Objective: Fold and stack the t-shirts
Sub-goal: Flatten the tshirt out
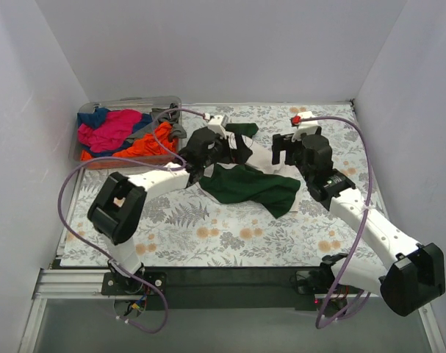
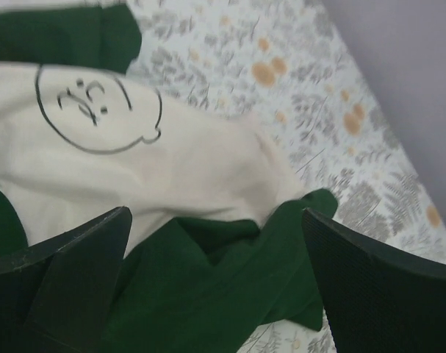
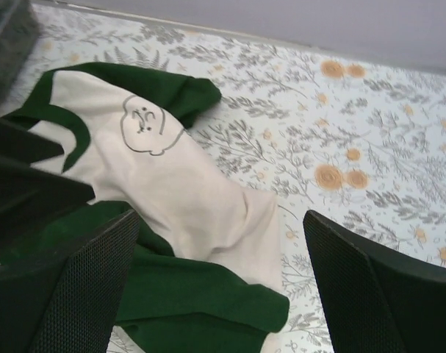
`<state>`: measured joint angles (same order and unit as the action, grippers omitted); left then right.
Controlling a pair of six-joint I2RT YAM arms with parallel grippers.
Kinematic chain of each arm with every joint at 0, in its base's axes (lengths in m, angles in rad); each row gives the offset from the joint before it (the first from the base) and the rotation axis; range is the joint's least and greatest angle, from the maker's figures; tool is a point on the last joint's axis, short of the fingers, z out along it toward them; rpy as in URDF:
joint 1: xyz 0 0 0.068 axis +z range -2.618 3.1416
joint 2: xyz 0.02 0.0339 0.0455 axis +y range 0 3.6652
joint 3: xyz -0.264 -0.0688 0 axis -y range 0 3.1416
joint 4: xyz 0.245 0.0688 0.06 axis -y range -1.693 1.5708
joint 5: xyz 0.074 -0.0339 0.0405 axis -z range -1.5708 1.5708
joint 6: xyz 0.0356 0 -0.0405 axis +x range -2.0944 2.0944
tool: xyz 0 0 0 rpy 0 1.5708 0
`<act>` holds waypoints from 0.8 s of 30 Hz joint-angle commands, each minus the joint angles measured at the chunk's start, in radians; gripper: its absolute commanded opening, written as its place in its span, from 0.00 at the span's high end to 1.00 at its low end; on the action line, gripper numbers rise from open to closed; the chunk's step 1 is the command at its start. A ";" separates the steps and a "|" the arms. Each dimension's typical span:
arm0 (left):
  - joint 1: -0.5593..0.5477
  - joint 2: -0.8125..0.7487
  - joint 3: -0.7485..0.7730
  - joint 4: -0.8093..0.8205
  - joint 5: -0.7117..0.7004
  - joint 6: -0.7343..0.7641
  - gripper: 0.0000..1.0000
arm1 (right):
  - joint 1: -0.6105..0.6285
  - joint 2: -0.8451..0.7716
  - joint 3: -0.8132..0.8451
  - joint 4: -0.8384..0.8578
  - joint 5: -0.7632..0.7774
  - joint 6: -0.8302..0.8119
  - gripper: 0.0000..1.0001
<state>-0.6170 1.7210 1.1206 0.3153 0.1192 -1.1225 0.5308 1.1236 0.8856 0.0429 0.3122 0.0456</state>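
Cream-and-green t-shirt [image 1: 246, 187] lies crumpled mid-table [image 1: 208, 235]. Your left gripper [image 2: 215, 276] and right gripper [image 3: 219, 283] hover over it, jaws spread wide, pinching nothing. Other t-shirts [image 1: 120, 132] fill the bin [image 1: 142, 102] at ten o'clock.

Bright, soft and even from overhead in the top view; only faint, diffuse shadows on the surface [image 1: 230, 228]. Sharp at the centre, slightly bowed towards the edges. Softer in the left wrist view: hazy on the shirt [image 2: 171, 162], blurred on the near fingers [image 2: 68, 287] of the left claw [image 2: 215, 213]. Crisper in the right wrist view, dim in the foreground.
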 commanded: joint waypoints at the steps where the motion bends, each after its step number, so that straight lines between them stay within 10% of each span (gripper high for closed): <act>1: -0.041 0.090 0.031 -0.047 0.016 0.009 0.06 | -0.109 0.013 -0.023 0.022 -0.070 0.068 0.15; 17: -0.102 0.204 0.100 -0.142 -0.104 -0.008 0.25 | -0.296 0.079 -0.073 0.046 -0.251 0.123 0.17; 24: -0.102 0.172 0.071 -0.143 -0.079 0.009 0.75 | -0.295 0.102 -0.063 0.054 -0.260 0.123 0.17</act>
<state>-0.7212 1.9694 1.2041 0.1795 0.0437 -1.1255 0.2413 1.2228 0.8017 0.0540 0.0692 0.1589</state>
